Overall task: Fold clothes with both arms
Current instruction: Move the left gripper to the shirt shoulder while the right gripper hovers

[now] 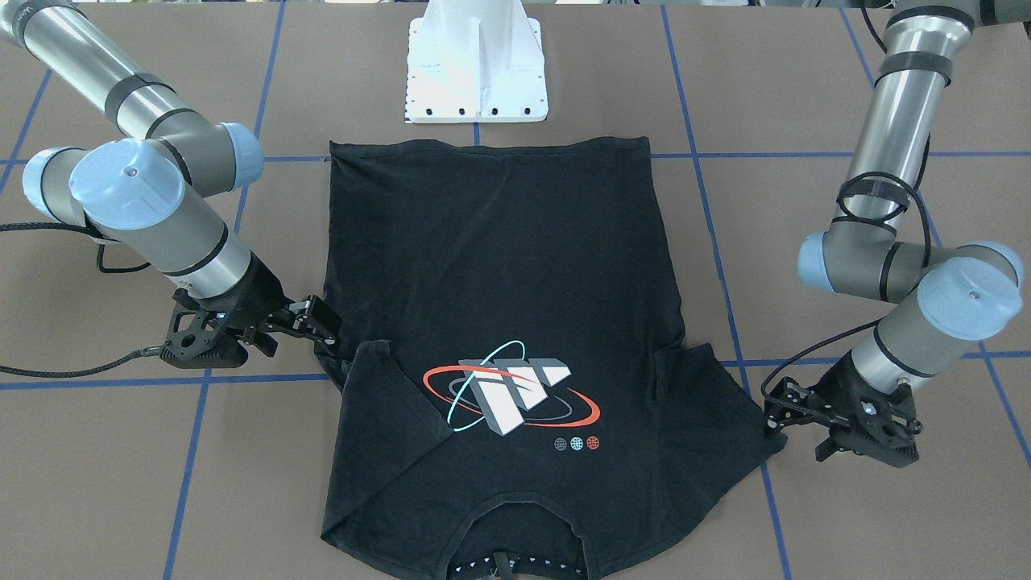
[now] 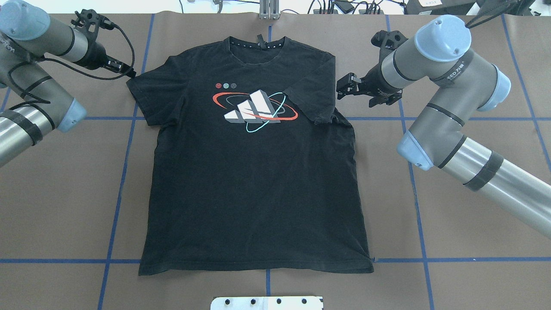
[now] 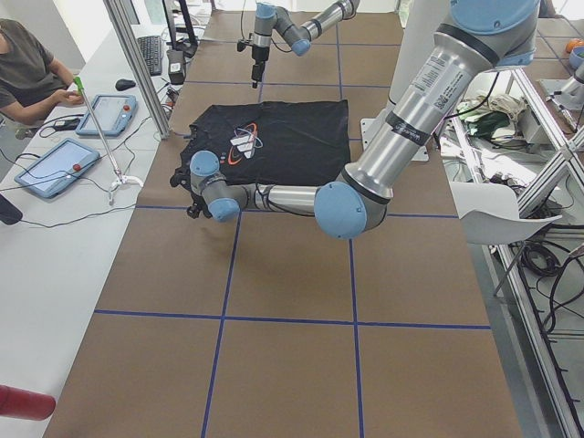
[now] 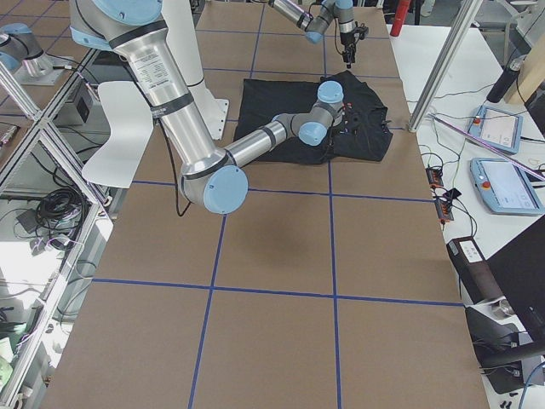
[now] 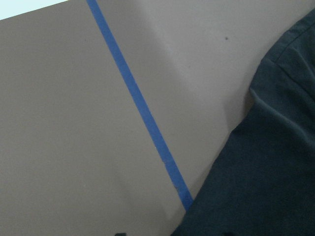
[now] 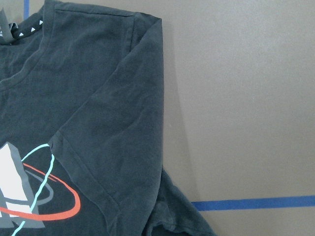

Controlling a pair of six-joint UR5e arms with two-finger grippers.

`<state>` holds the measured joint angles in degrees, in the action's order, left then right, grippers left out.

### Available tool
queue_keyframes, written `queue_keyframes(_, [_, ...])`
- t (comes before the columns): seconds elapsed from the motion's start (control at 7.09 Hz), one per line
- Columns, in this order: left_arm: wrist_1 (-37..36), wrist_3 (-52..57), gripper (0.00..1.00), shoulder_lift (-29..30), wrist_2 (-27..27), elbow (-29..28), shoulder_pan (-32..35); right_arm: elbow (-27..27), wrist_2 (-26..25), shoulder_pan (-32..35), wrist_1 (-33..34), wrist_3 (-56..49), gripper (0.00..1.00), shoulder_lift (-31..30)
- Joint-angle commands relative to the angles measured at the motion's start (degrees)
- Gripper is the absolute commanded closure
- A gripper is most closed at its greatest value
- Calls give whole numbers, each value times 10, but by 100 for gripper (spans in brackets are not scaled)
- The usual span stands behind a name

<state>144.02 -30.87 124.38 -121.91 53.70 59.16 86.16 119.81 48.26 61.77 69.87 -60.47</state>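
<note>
The brown table [image 2: 452,241], gridded in blue tape [image 2: 117,206], bears the black T-shirt [image 2: 254,181] flat, logo up; a white desk [image 3: 55,210] lies beyond its collar. My right gripper [image 2: 344,86] hangs open just beside the T-shirt's folded-in sleeve [image 2: 310,94]. My left gripper [image 2: 127,72] sits at the other sleeve's tip; whether it grips, I cannot tell.

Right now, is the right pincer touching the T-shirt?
No. Overhead, the right pincer ends right beside the shoulder of the T-shirt with no clear gap. The front view overlaps its tips with the cloth edge. But it hangs well above the table.
</note>
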Motion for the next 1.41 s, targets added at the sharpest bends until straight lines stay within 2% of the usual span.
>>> queue_keyframes(0.0, [0, -35, 37, -4, -3, -3, -3, -1, 0, 0, -1, 0, 0, 0])
queue_keyframes(0.28, [0, -37, 40, -5, -3, -4, -5, -1, -1, 0, -1, 0, 0, 0])
queue_keyframes(1.13, [0, -37, 40, -5, -3, -8, -13, -3, -4, -1, -1, 0, 0, -2])
queue_keyframes(1.27, [0, -38, 43, -5, -3, -8, -13, -3, -4, 0, -1, 0, 0, -2])
